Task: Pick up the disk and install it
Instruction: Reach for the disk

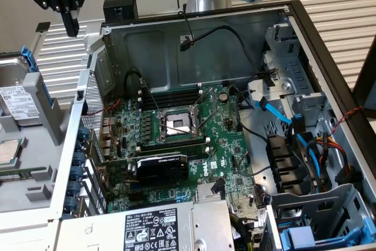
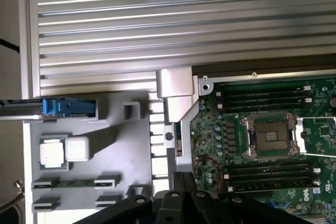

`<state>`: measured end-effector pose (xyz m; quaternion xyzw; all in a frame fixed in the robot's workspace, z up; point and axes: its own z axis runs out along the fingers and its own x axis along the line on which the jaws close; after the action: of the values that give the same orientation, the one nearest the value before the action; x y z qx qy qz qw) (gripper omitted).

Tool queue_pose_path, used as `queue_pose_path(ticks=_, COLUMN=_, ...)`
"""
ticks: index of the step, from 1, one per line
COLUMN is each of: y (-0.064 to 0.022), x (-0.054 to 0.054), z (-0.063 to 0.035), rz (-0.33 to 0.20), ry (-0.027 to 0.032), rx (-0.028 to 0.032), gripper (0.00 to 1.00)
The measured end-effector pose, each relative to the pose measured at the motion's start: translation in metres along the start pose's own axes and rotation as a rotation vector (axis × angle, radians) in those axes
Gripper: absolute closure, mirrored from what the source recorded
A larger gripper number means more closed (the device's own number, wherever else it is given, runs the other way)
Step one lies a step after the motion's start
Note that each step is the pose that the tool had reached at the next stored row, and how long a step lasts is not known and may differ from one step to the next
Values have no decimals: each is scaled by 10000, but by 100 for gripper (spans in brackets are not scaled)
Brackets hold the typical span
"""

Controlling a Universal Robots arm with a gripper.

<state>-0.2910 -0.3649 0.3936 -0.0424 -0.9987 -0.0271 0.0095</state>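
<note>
Exterior view: soft, even indoor light from above, medium bright, no hard shadows. Inside of computer case (image 1: 194, 51) dimmer; its walls throw soft shade on edges of motherboard (image 1: 176, 145). Pale sheen on bare metal of disk (image 1: 17, 98) and on power supply (image 1: 205, 221) cover. Gripper (image 1: 71, 27) black, nearly silhouette against light wall.

Wrist view: ribbed table (image 2: 157, 30) very bright, ridges give white glare stripes, colours little washed. CPU socket (image 2: 270, 136) frame glints. Gripper body dark, little detail.
</note>
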Motion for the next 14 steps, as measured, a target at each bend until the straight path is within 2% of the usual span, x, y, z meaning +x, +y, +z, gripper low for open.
queue_pose_path(ticks=2, y=7, x=79, z=6, rz=5, ry=73, rx=7, gripper=89)
queue_pose_path(ticks=4, y=41, x=135, z=16, rz=7, ry=122, rx=11, gripper=89)
queue_pose_path(ticks=9, y=126, x=287, z=32, rz=11, ry=203, rx=19, gripper=89)
queue_pose_path(ticks=14, y=118, x=514, z=42, rz=17, ry=300, rx=24, gripper=89)
